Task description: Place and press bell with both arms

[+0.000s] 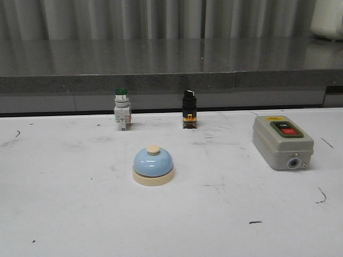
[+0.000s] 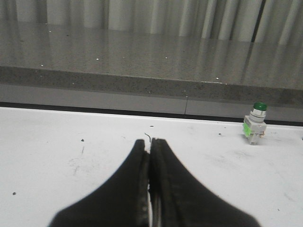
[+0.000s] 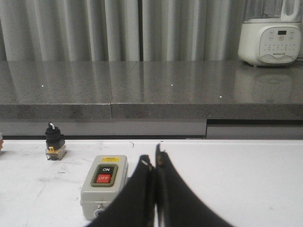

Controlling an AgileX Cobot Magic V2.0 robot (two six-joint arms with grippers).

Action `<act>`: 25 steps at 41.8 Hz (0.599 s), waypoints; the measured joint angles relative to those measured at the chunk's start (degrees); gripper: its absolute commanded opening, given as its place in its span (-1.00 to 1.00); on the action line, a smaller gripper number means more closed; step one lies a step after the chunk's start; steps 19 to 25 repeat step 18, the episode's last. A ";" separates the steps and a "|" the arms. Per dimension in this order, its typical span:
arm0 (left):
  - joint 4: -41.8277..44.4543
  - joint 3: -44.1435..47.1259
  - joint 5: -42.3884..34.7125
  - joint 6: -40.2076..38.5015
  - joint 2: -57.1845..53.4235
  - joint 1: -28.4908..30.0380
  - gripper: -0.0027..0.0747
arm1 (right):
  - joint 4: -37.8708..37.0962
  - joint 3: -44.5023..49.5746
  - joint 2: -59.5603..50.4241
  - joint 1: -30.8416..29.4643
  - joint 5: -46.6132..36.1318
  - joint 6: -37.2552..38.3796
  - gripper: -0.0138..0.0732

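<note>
Bell (image 1: 153,165) sat upright on the white worktop (image 1: 64,214), centre of the front frame, button up — nothing touching it. Green pushbutton (image 1: 121,108) and black selector switch (image 1: 188,108) stood behind it; on/off switch box (image 1: 282,141) at right. Left claw (image 2: 150,146) clenched on nothing; right claw (image 3: 155,158) likewise. Scene fitted either a bell awaiting placing and pressing, or one already placed and pressed — could not tell which.

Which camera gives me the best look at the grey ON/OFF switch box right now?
The right wrist view: the switch box sits close, its ON and OFF labels readable, beside the shut right gripper. The front view shows the whole box on the table's right side, but smaller, with the lettering hard to read.
</note>
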 measured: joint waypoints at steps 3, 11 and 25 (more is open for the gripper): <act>0.00 0.00 0.00 0.00 0.00 -0.62 -0.98 | 0.00 0.00 0.00 0.00 0.00 0.00 -0.84; 0.00 0.00 0.00 0.00 0.00 -0.62 -0.98 | 0.00 0.00 0.00 0.00 0.00 0.00 -0.84; 0.00 0.00 0.00 0.00 0.00 -0.62 -0.98 | 0.00 0.00 0.00 0.00 0.00 0.00 -0.84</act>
